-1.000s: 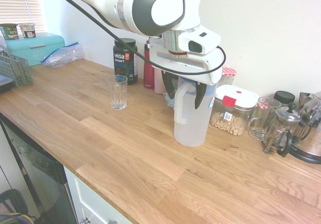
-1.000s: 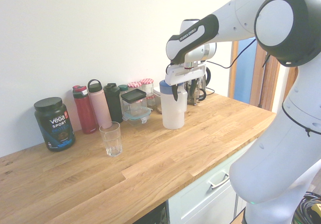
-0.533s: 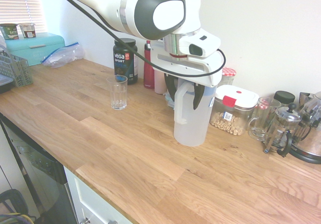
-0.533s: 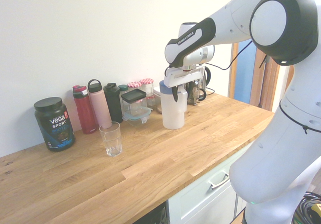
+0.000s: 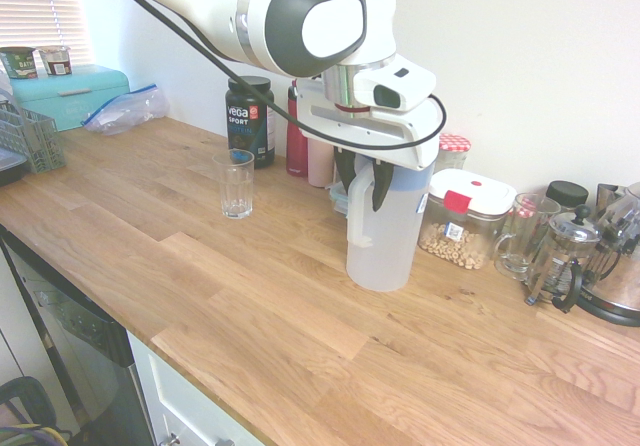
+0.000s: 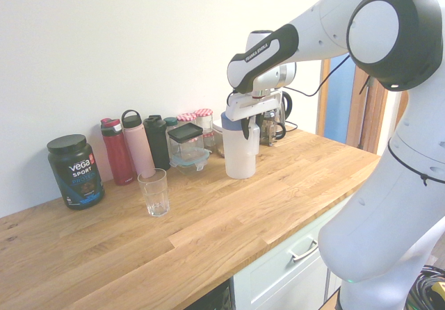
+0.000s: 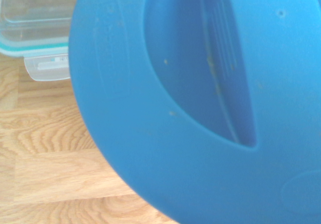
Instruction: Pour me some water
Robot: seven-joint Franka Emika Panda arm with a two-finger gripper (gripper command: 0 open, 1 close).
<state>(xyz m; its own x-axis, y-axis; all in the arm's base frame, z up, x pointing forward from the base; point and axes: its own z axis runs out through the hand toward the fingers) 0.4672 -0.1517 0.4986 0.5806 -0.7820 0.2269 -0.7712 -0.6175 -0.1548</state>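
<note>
The white two-finger gripper stands partly open about the handle of the frosted pitcher with a blue lid, upright on the counter; contact is unclear, and an off-centre grip could let it twist.

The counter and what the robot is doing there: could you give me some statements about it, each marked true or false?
1. The pitcher stands upright on the counter. True.
2. The pitcher's lid is red. False: it is blue.
3. The gripper is down at the pitcher's handle. True.
4. The drinking glass lies on its side. False: it stands upright.
5. The pink bottle stands between the red bottle and the black one. True.
</note>
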